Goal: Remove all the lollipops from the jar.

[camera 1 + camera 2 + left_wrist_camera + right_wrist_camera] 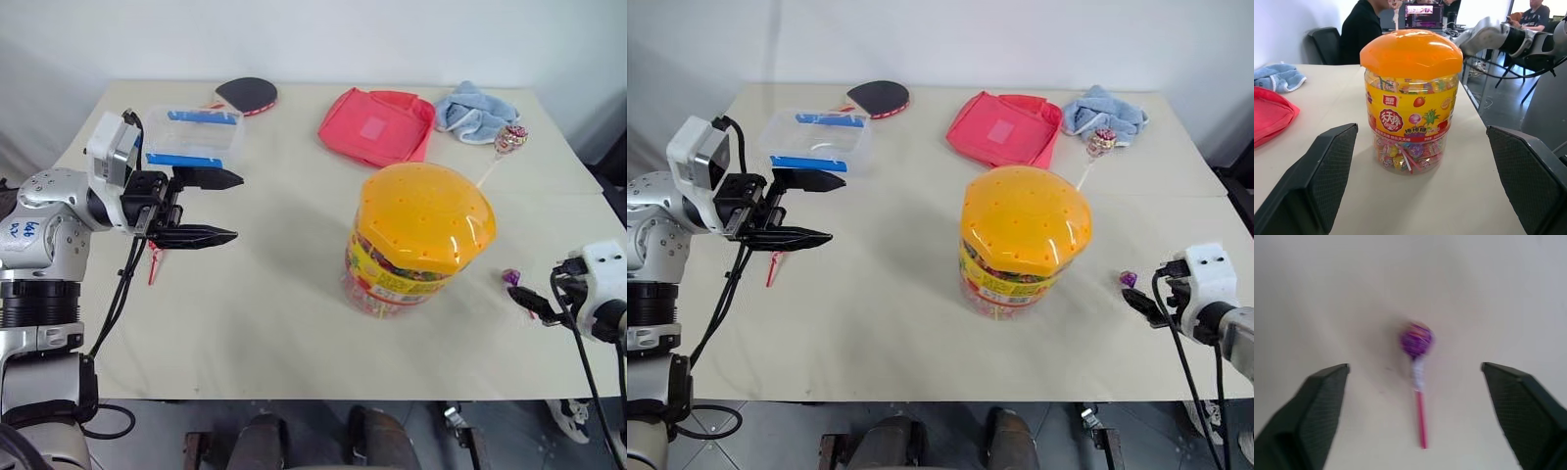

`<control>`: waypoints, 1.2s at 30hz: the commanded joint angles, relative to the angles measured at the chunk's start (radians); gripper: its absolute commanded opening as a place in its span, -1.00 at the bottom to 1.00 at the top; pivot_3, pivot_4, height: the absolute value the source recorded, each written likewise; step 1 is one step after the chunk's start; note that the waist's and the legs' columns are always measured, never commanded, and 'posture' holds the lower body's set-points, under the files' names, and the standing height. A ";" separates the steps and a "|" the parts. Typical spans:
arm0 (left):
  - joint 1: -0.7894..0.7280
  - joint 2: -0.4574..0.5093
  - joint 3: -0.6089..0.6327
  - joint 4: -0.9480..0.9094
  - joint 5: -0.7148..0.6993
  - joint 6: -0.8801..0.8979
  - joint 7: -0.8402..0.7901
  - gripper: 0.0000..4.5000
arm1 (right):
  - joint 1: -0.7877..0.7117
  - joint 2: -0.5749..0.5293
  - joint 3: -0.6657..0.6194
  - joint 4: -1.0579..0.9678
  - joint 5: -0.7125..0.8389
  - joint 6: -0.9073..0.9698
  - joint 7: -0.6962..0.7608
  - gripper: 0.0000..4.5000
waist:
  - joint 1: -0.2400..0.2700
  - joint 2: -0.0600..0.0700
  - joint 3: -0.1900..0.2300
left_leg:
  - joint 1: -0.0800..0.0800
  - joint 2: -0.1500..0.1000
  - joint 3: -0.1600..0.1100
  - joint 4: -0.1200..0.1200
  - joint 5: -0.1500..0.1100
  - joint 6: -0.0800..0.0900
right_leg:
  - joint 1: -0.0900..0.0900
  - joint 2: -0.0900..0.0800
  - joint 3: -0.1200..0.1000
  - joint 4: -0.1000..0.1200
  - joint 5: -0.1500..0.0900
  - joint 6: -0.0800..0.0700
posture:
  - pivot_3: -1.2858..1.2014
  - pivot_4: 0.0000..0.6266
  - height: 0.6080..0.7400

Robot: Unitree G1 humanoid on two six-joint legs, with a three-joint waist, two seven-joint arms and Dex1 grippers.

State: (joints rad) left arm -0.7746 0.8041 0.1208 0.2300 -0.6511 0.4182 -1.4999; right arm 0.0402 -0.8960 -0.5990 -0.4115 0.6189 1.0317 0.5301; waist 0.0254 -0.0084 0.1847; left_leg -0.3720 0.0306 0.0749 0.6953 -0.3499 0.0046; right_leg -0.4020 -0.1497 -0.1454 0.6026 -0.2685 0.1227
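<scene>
Two grippers have their jaws open: right gripper point(1413, 382) moving over a purple lollipop point(1417, 340) lying on the surface point(274, 323), left gripper point(201, 208) facing the lidded jar point(419, 240). Farther off, another lollipop point(509, 138) is lying near the towel point(476, 111). Risk: jaws nudging the jar, toppling it.

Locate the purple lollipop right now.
Purple lollipop lies on the table at the robot's right, right of the jar, apart from it, just ahead of the open right gripper.
</scene>
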 commanded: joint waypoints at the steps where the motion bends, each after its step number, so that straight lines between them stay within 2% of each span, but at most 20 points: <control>1: -0.012 0.002 0.024 -0.030 -0.021 0.003 -0.018 1.00 | -0.072 -0.047 -0.201 -0.154 0.194 0.059 0.073 0.99 | -0.001 0.000 0.000 | 0.000 0.000 0.000 0.000 0.000 0.000 | 0.000 0.000 0.000 0.000 0.000 0.000 | 0.03 -0.52 1.00; 4: -0.024 -0.006 0.019 -0.025 -0.022 0.005 -0.025 1.00 | -0.222 -0.096 -0.226 -0.146 0.322 0.089 0.060 0.99 | -0.006 0.000 0.000 | 0.002 0.000 0.001 0.000 0.000 0.000 | 0.000 0.000 0.002 0.001 0.000 0.000 | 0.03 -0.52 1.00; 10: -0.049 -0.012 0.013 -0.008 -0.013 0.000 -0.031 1.00 | -0.444 -0.128 -0.048 -0.049 0.377 0.052 0.069 0.99 | -0.004 0.000 0.000 | 0.000 0.000 0.006 0.000 -0.002 0.001 | -0.005 0.001 0.007 0.002 0.000 0.000 | 0.03 -0.52 1.00; 15: -0.042 -0.007 0.020 -0.025 -0.019 0.008 -0.024 1.00 | -0.574 -0.106 0.119 0.029 0.351 -0.012 0.114 0.99 | -0.005 0.000 0.000 | -0.001 0.000 0.012 0.000 -0.002 0.002 | -0.009 0.001 0.012 0.003 0.001 0.001 | 0.03 -0.52 1.00; 19: -0.028 -0.001 0.030 -0.041 -0.021 0.010 -0.014 1.00 | -0.627 -0.088 0.204 0.095 0.307 -0.071 0.153 0.99 | -0.004 0.000 0.000 | -0.001 0.000 0.014 0.000 -0.003 0.002 | -0.010 0.001 0.013 0.003 0.001 0.002 | 0.03 -0.52 1.00; 22: -0.011 0.004 0.044 -0.065 -0.030 0.019 -0.004 1.00 | -0.660 -0.075 0.231 0.121 0.296 -0.098 0.167 0.73 | -0.005 0.000 0.000 | -0.001 0.000 0.015 0.000 -0.003 0.003 | -0.011 0.001 0.014 0.003 0.001 0.002 | 0.03 -0.52 1.00; 33: 0.013 0.004 0.067 -0.094 -0.035 0.030 0.001 1.00 | -0.748 -0.087 0.238 0.148 0.283 -0.131 0.172 -0.99 | -0.005 0.000 0.000 | -0.001 0.000 0.016 0.000 -0.003 0.003 | -0.012 0.001 0.015 0.003 0.001 0.002 | 0.03 -0.52 1.00; 36: 0.004 0.000 0.062 -0.081 -0.029 0.023 -0.001 1.00 | -0.793 -0.088 0.238 0.164 0.272 -0.143 0.166 -0.99 | -0.005 0.000 0.000 | -0.001 0.000 0.016 0.000 -0.003 0.002 | -0.012 0.001 0.015 0.003 0.001 0.002 | 0.03 -0.52 1.00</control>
State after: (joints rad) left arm -0.7525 0.7964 0.1589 0.1665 -0.6647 0.4511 -1.4989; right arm -0.7264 -0.9677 -0.3380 -0.2468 0.8997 0.9152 0.7026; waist 0.0201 -0.0086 0.1851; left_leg -0.3732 0.0311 0.0911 0.6956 -0.3531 0.0071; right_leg -0.4140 -0.1490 -0.1306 0.6060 -0.2671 0.1252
